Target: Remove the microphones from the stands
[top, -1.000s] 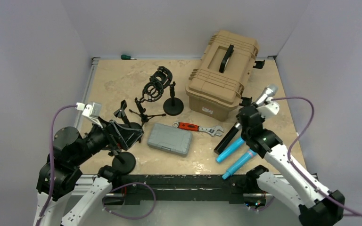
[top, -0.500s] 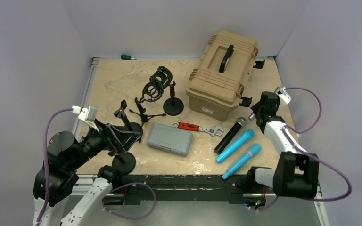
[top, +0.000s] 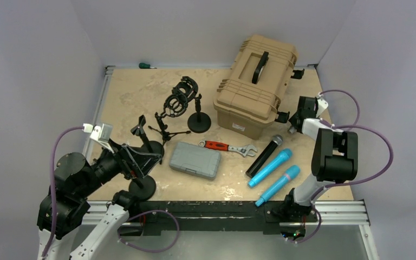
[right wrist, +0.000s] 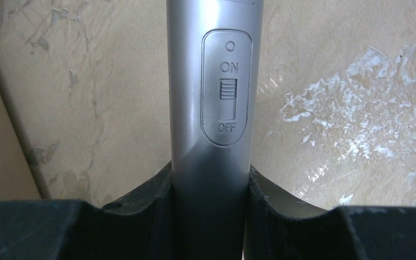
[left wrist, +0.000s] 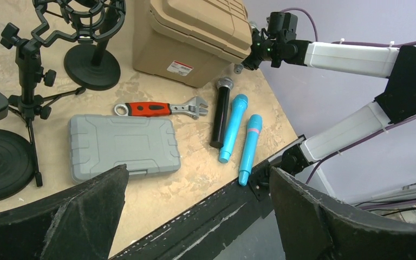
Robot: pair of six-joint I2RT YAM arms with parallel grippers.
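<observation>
Right wrist: gripping the silver microphone (right wrist: pixel 212 157)

Clamps it in the right gripper (right wrist: pixel 210 187), fingers (right wrist: pixel 135 208) narrowed on the barrel below the ON/OFF switch (right wrist: pixel 227 89), long axis straight out past the fingertips. Hangs beside the tan case (top: pixel 254 81), well apart from the shock-mount stand (top: pixel 183 100). Leaves the left gripper (left wrist: pixel 195 181) wide open, empty. Has swung back from above the black microphone (top: pixel 264 156) since a second ago.

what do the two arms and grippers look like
The left arm and right arm are white tubes joined by chunky black joint housings. A purple cable loops along each to a small white block at the wrist. The left gripper and right gripper have matt black, rough-surfaced fingers. A green light glows near the right arm's base.
</observation>
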